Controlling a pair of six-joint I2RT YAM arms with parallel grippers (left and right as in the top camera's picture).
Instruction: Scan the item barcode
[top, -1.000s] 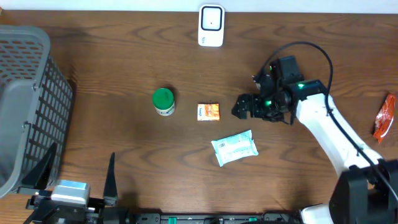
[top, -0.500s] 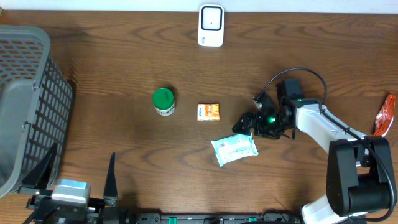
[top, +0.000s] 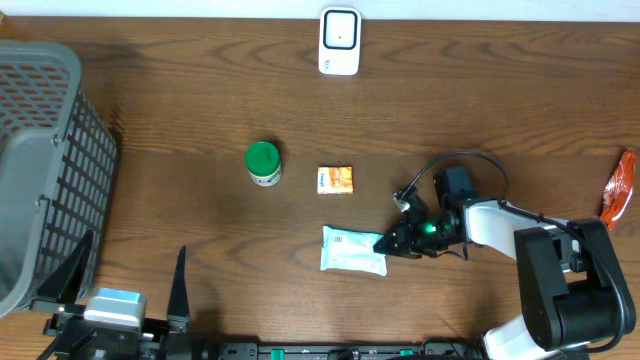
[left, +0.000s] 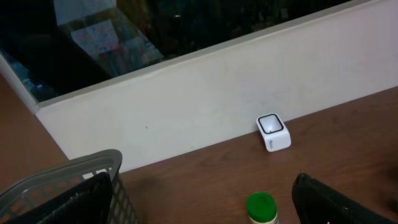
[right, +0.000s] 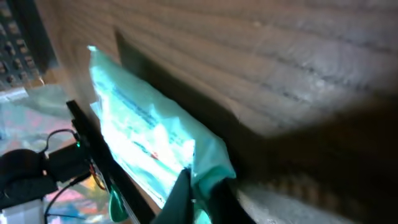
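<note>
At the front of the table (top: 200, 100), one edge of the wipes packet (top: 350, 250) is hidden within the clenched jaws of the right gripper (top: 388, 243); those of the left gripper (top: 125, 278) are spread.

Overhead evenly lit, sharp; rt wrist dim, wipes pack (right: 143, 134) blurred.

Left side: tall mesh basket (top: 40, 170) blocks passage. Bare table (top: 180, 150) between basket and green-lidded jar (top: 263, 163) is open. Jar and orange packet (top: 335, 180) stand near each other, 1 narrow gap between. Scanner (top: 340, 42) sits at the far edge, well apart. Right arm (top: 500, 222) lies low against the wipes pack (top: 352, 250), barring the near right.
</note>
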